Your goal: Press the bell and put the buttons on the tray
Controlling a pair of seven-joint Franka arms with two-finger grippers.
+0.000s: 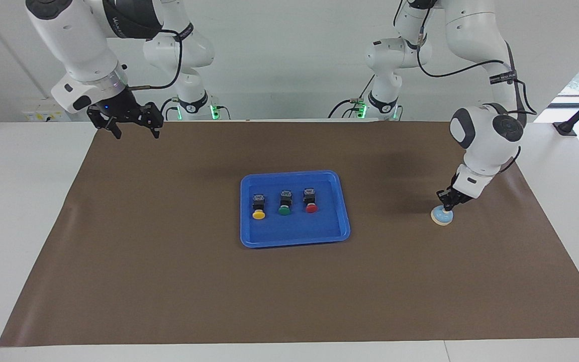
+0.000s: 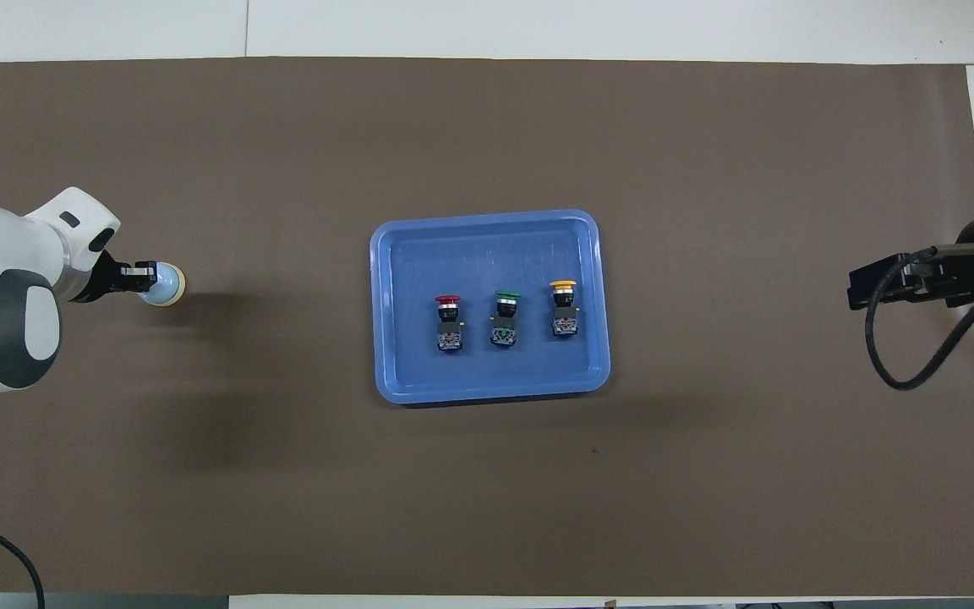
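Brown mat [image 1: 169,281]: left pincer [image 1: 446,207], closed, presses bell [image 1: 441,216]; right arm waits.

Two cameras cover the table. The facing view looks from high across the table toward the robots, whose bases stand at its top edge; it takes in the whole brown mat [image 1: 169,281], the white table around it and the wall. The overhead view looks steeply down from above the robots' end, closer in, the mat nearly filling it. Both share the mat, the tray [image 1: 247,236] [image 2: 385,372] at its middle and the bell [image 1: 442,217] [image 2: 169,286], turned half a turn between them.
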